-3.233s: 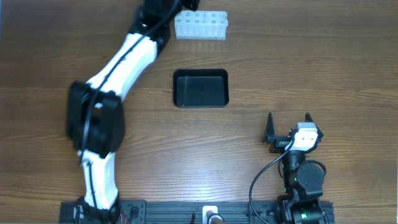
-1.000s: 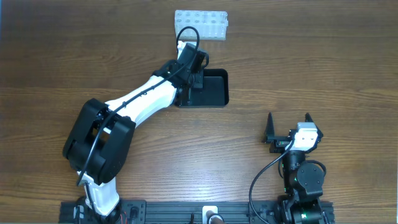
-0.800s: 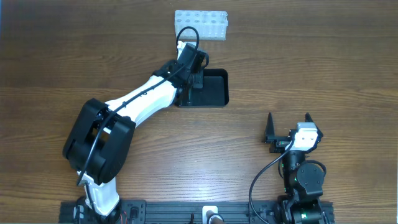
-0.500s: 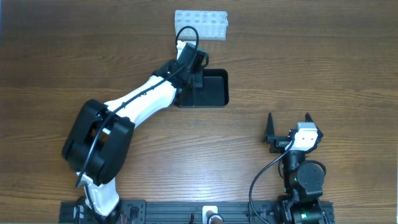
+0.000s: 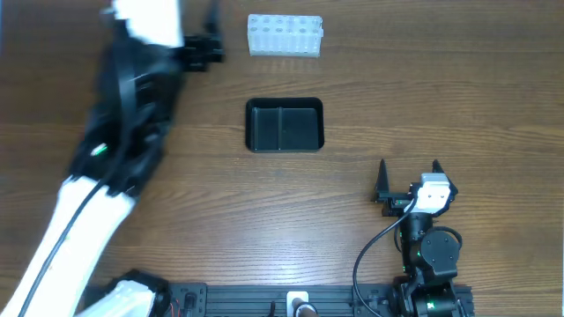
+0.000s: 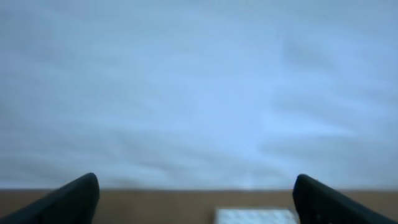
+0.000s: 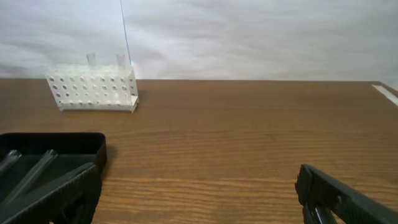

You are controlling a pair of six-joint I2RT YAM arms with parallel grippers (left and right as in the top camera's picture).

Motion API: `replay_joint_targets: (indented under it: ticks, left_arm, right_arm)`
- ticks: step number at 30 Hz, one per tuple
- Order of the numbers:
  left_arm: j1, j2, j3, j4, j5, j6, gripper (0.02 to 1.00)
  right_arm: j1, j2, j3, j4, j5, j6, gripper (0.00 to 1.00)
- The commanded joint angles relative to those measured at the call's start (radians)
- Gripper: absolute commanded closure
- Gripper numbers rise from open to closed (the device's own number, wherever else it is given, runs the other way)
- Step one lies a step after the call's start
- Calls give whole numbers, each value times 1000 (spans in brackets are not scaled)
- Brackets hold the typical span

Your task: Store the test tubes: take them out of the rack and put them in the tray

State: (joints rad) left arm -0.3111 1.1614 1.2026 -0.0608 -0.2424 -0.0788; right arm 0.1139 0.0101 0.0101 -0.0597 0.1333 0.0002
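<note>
The white test tube rack (image 5: pixel 285 36) stands at the table's far edge; in the right wrist view the rack (image 7: pixel 93 89) holds two clear tubes (image 7: pixel 120 61) upright. Nearer lies the black tray (image 5: pixel 264 141), and in the right wrist view the tray (image 7: pixel 93 149) has clear tubes (image 7: pixel 38 167) lying in it. My left gripper (image 5: pixel 207 44) is lifted high, left of the rack, and stands open with nothing in it (image 6: pixel 196 182); the rack's top (image 6: pixel 255 216) peeks in below it. My right gripper (image 5: pixel 410 167) rests open near its base, nothing between its fingers (image 7: pixel 199 211).
Bare wooden table (image 5: pixel 458 79) surrounds the rack and tray. A white wall (image 7: pixel 249 37) rises just behind the rack. The raised left arm (image 5: pixel 123 132) covers the table's left side in the top view.
The left arm rose from over the tray's left part and swung back and left, ending high beside the rack. The tray now lies uncovered. The right arm has not moved.
</note>
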Motion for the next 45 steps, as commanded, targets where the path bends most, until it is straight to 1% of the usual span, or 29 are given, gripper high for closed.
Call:
replay_joint_targets:
  ticks: [1,4,11,17,27,36,45]
  left_arm:
    - [135,-174,-229,69,173,101,20]
    - [175,-300,-393,125,187,101,20]
    - [180,-547,-741,267,187,101,20]
    - [180,-735,-932,301,191,97,18]
    - [180,-959,-1081,255,209,96,18]
    - [180,-1067,-1193,248,243,93,18]
    - [181,-1159,-1197,-15,246,93,18]
  right_arm:
    - [5,-1,-5,-3,14,2,9]
    - [5,-1,-5,-3,14,2,9]
    - [5,-1,-5,-3,14,2,7]
    - [5,-1,-5,-3,14,2,9]
    - [5,-1,-5,-3,14,2,9]
    - [5,-1,-5,-3,14,2,9]
    - [5,-1,-5,-3,14,2,7]
